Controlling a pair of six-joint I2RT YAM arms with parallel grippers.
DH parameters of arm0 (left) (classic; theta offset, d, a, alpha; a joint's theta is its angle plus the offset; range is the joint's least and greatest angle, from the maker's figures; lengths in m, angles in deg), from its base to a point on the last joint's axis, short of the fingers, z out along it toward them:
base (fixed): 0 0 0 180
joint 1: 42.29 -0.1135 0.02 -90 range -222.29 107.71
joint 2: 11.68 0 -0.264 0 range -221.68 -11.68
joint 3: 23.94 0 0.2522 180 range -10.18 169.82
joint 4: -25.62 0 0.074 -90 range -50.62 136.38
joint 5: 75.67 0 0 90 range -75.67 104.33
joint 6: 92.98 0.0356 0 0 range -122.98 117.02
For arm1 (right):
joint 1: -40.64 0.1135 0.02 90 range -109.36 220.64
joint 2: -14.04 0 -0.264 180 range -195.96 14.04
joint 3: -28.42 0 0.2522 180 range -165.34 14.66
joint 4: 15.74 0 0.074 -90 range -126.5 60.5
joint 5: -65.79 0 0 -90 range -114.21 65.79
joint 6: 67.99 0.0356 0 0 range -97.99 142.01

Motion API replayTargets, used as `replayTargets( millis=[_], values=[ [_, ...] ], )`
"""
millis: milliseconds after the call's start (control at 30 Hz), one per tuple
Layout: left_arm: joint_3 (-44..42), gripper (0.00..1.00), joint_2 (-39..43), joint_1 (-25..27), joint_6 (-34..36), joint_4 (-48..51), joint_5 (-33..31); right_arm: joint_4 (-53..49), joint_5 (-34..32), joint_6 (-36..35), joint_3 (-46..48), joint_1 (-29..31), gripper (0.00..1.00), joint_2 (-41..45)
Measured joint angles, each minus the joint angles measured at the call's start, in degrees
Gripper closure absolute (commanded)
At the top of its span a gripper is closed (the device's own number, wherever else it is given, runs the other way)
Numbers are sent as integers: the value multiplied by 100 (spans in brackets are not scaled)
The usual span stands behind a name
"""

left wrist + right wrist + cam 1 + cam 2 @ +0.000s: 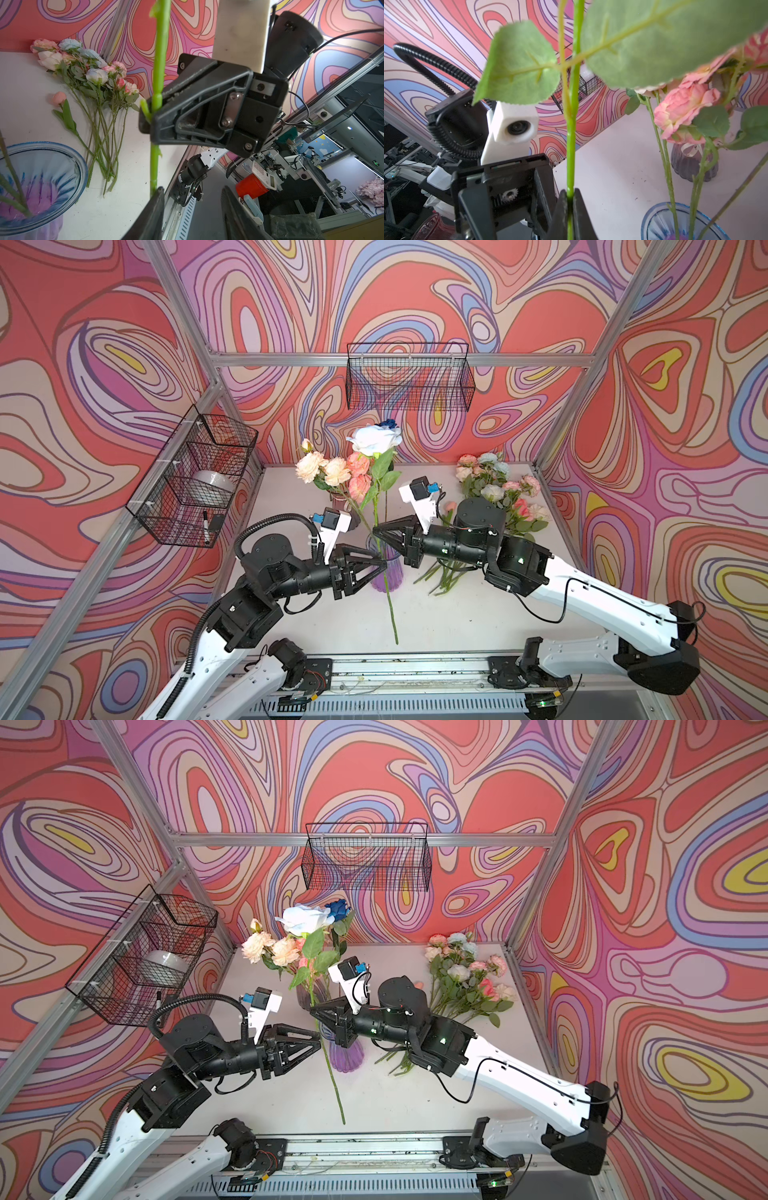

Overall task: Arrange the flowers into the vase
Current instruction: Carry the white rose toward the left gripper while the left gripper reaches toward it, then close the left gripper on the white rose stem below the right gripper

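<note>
On the wall at my 9 o'clock hangs a black wire basket (195, 477) with a white round thing (210, 483) and a marker pen (205, 526) in it. The walls (83, 364) all round swirl in red, pink, lilac and yellow, framed by aluminium bars (282, 358).

My left hand (384, 566) reaches in from 8 o'clock over the white worktop (457, 614). Its jaws stand apart: in the wrist view one finger (155, 207) touches the green stem and the other is clear of it.

At the centre stands the vase (388, 578), ribbed glass, purple below with a blue rim, and a few stems stand in it. Peach and pink blooms (336, 470) rise toward 11 o'clock, with a dark blue bloom (336, 908) behind them and a darker vase (693, 164) beyond. The pale rose (372, 439) is in the air, its long stem passing just beside the rim, outside the vase. At 12 o'clock a second wire basket (409, 377) hangs on the back wall.

My right hand (376, 530) comes in from 3 o'clock, clamped tight on the rose's stem, nearer the bloom than my left hand.

At 2 o'clock the rest of the flowers (494, 493) lie heaped on the worktop, blooms toward the back corner, cut ends toward the middle. A metal rail (395, 672) runs along 6 o'clock.
</note>
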State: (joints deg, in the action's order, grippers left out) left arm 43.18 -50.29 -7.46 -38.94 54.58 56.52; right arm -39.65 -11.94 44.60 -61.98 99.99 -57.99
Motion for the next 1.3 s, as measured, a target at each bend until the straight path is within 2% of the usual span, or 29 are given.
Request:
replayTargets(
  millis=[200,267,333,367,400,433,733,1067,1300],
  values=[
    [4,87,-55,-2,105,2,-28,223,-35,17,-13,9,100,-26],
    [44,88,-74,0,157,11,-48,264,-46,24,-13,13,100,-26],
    [144,77,-105,0,210,87,-72,297,-70,24,-13,13,100,-26],
    [192,63,-118,0,249,131,-90,295,-81,22,-13,13,100,-24],
    [247,54,-125,-2,271,184,-107,291,-98,20,-13,15,100,-20],
    [341,50,-122,-2,341,273,-151,282,-120,17,-13,15,100,-13],
    [925,50,24,0,868,994,-522,245,-116,13,-13,15,100,105],
    [1003,71,-363,-2,1126,1217,-693,398,354,44,-13,94,100,103],
    [1073,100,-422,2,1215,1239,-634,461,400,66,-13,105,98,90]
  ],
)
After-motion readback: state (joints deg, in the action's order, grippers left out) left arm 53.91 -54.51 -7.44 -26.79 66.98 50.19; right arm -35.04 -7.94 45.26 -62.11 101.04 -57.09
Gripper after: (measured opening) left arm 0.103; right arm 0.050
